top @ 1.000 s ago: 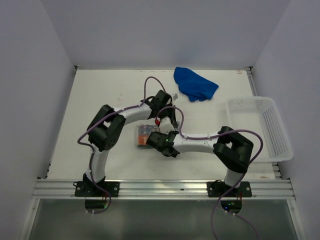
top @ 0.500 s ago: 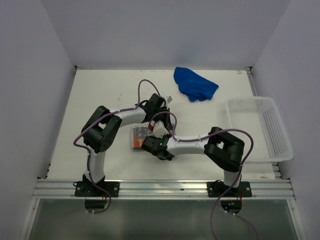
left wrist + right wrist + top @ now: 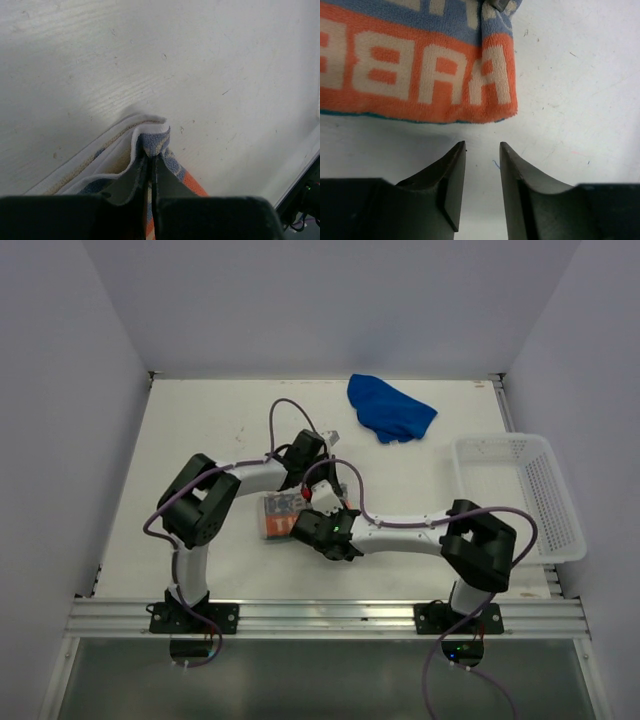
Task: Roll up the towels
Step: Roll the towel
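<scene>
From above, the right arm (image 3: 480,545) has swung its elbow out rightwards towards the basket (image 3: 555,495) since half a second ago, while the patterned towel (image 3: 272,518) lies much where it was, mid-table under both wrists; I count two towels, this one and the blue towel (image 3: 388,410) crumpled well apart at the far edge, one basket and two arms, the left arm (image 3: 205,500) bent over the patterned towel. On the left wrist camera, the left gripper (image 3: 151,156) is pinched tight on a raised corner fold of the patterned towel, its white layers lying on the table (image 3: 210,60). On the right wrist camera, the right gripper (image 3: 482,147) stands narrowly parted with nothing between its jaws, just short of that towel's orange lettered edge.
</scene>
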